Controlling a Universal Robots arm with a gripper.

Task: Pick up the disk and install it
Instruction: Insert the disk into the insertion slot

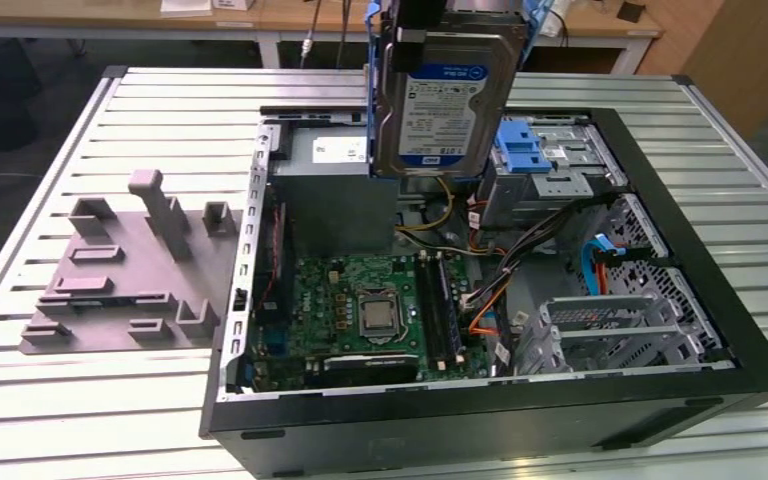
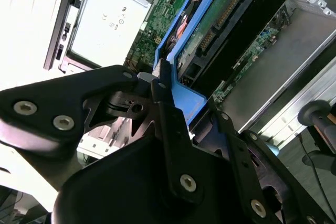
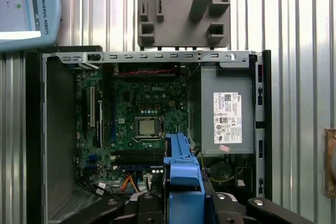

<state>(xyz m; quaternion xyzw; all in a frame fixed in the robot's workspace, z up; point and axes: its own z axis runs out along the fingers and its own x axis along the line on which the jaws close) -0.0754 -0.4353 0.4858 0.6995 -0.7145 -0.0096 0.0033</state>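
Jaws closed on the disk (image 1: pixel 444 110), the gripper (image 2: pixel 189 104) pinches it by the blue plastic bracket (image 2: pixel 181 43) that frames its edges; in the second wrist view the black metal fingers (image 2: pixel 160 95) press on either side of that bracket. The disk is a flat, rectangular silver slab with a white-and-blue label on one face and a green circuit board (image 2: pixel 215 22) on the other. It hangs on edge, clear of and above the open computer case (image 1: pixel 491 425), with the arm coming down on it from overhead.

The case is a black box lying on its side with the panel off. Directly below the disk, inside the case, sit a plain grey metal power supply box (image 1: pixel 337 160) with a white sticker and a perforated metal drive cage (image 1: pixel 558 165) carrying a bright blue latch piece (image 1: pixel 520 150). Bundled cables (image 1: pixel 531 250) trail between the cage and the green motherboard (image 1: pixel 357 310), which has a square shiny processor socket (image 1: pixel 377 315). Outside the case, just beside its open wall, a grey moulded fixture (image 1: pixel 131 270) with upright posts rests on the ribbed metal table (image 1: pixel 91 400)
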